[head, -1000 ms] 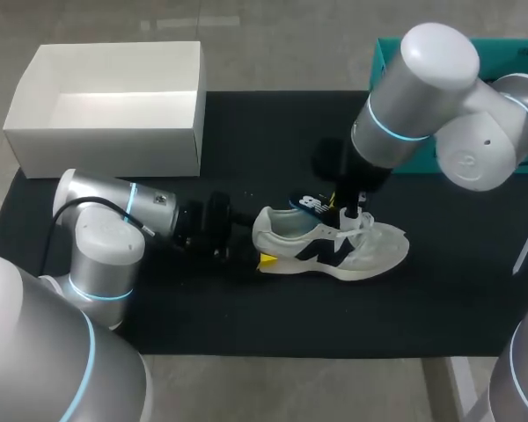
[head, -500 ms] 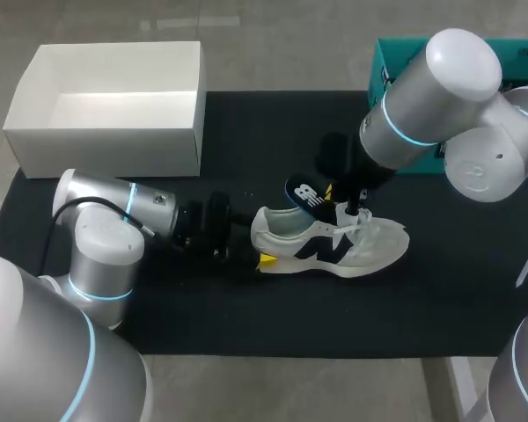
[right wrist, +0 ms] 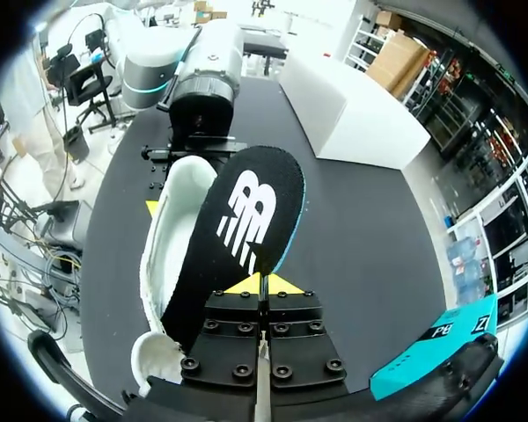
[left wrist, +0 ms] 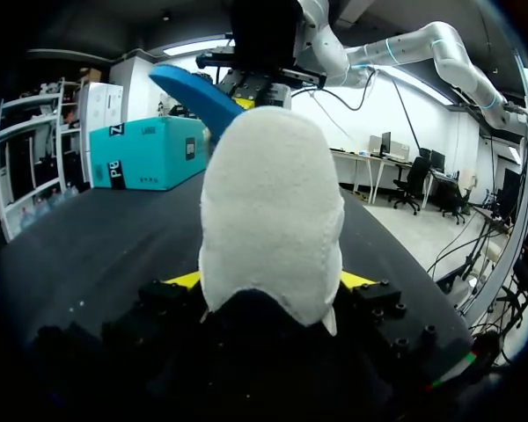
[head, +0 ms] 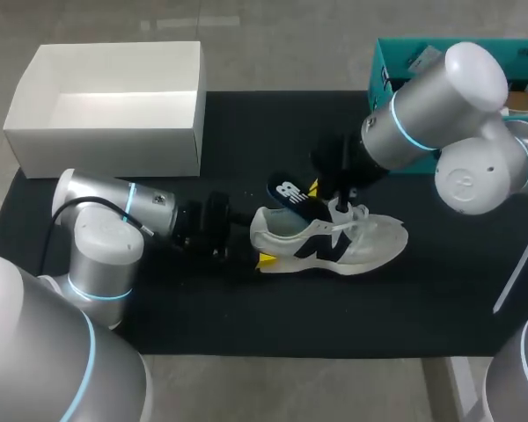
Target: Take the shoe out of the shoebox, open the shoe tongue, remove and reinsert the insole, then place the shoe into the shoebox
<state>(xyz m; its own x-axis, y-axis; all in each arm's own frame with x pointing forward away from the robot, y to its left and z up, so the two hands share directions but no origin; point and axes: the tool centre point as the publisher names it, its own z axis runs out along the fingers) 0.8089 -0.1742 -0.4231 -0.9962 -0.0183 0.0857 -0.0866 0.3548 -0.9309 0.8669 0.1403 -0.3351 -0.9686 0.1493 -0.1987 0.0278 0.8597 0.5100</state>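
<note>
- Step in hand, as I judge it: drawing the insole out of the shoe.
- The right fingers (right wrist: 282, 286) are pressed nearly together, pinching the edge of the thin black foam insole (right wrist: 246, 229). Its rounded heel end rises ahead of the fingertips, and its other end dips into the shoe below them.
- The left fingers (left wrist: 183, 280) are spread around the heel of the white and grey mesh sneaker (left wrist: 273, 211), with one yellow tip touching each side.
- The sneaker sits on its sole on the black desk (head: 246, 132), between the two sets of fingers. It is out of the white cardboard shoebox (head: 106, 145), which is well apart from both.
- To do it well: draw along the shoe's length, up and heelward, not sideways, so the toe end slides out unfolded. The left clamp has to hold firm or the shoe lifts too.
- The insole is flat, curved and flexible, with a dark fabric top carrying white print and a blue underside. It will likely bend under the pinch.
- The sneaker has a soft mesh upper, a fuzzy padded heel and loose white laces.
</note>
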